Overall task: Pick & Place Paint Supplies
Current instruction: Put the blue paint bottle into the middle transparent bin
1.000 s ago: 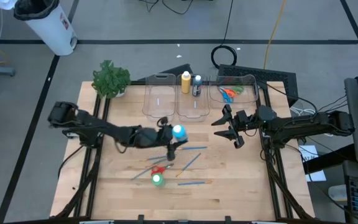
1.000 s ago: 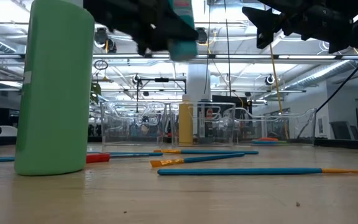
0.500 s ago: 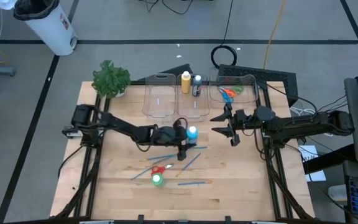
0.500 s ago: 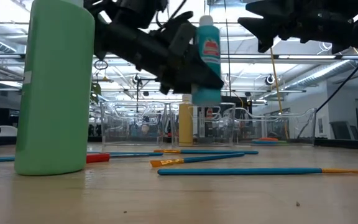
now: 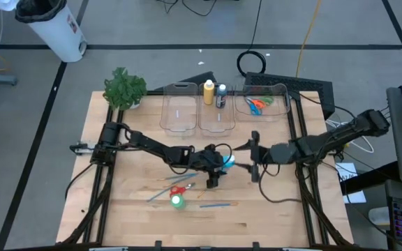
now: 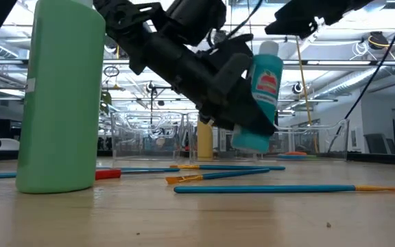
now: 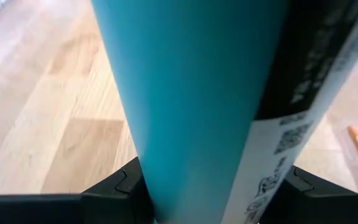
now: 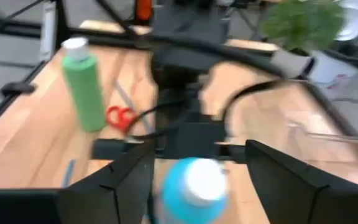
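Note:
My left gripper [image 5: 215, 163] is shut on a blue paint bottle [image 5: 227, 160] above the middle of the table. The bottle [image 6: 260, 96] is tilted, its white cap [image 8: 197, 180] toward the right arm. My right gripper [image 5: 252, 157] is open just right of the bottle. Its fingers [image 8: 114, 180] stand on either side of the cap without touching it. A green bottle [image 5: 176, 201] stands upright on its base near red-handled scissors [image 5: 178, 189]. Blue brushes [image 5: 218, 205] lie flat on the wood. My left gripper pinches the blue bottle's body [image 7: 191, 155] between its two fingers [image 7: 120, 186], coming from the table's left. The bottle is lifted clear of the table and leans with its cap up and toward the right edge.
Three clear bins [image 5: 178, 111] line the far edge. A yellow bottle [image 5: 208, 92] and a dark bottle [image 5: 220, 96] stand in the middle one, and scissors [image 5: 258, 104] lie in the right one. A leafy plant [image 5: 124, 89] sits at the far left corner.
My left gripper has carried the blue bottle toward the table's right edge and lower, tipping it from upright to a lean with its cap toward the right arm. My right gripper has moved toward the table's left and near edge, up to the bottle's cap.

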Tool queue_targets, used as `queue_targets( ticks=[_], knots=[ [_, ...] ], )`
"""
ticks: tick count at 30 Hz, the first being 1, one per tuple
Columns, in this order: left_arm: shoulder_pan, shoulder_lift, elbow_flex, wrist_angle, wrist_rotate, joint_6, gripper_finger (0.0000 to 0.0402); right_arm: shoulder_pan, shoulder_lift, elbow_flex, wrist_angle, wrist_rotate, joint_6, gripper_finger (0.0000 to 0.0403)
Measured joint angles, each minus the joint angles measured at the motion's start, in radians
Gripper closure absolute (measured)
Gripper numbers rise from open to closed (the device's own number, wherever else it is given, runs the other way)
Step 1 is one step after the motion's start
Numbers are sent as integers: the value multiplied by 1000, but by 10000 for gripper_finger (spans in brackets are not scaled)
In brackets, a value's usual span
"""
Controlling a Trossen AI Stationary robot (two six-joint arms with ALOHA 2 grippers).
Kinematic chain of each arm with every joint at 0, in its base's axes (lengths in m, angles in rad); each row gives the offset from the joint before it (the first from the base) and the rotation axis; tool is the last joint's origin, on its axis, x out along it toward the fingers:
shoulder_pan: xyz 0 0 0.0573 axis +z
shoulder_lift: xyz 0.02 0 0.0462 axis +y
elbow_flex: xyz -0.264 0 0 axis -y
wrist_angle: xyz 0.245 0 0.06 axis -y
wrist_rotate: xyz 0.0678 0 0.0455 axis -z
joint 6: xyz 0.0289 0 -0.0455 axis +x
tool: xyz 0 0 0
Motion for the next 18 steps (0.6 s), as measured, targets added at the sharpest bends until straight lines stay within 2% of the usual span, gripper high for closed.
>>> queue_targets(
  ticks=[6,10,14,18],
  knots=[
    [0,1,6,-3,-1,2,197,10,11,0,-24,0,26,152],
    [0,1,6,-6,-1,6,197,-40,13,0,-34,-94,66,157],
    [-1,1,5,-10,-1,6,197,-93,37,0,-61,-110,90,159],
    [0,1,5,-9,-2,6,197,-141,60,0,-45,-218,100,160]
  ],
)
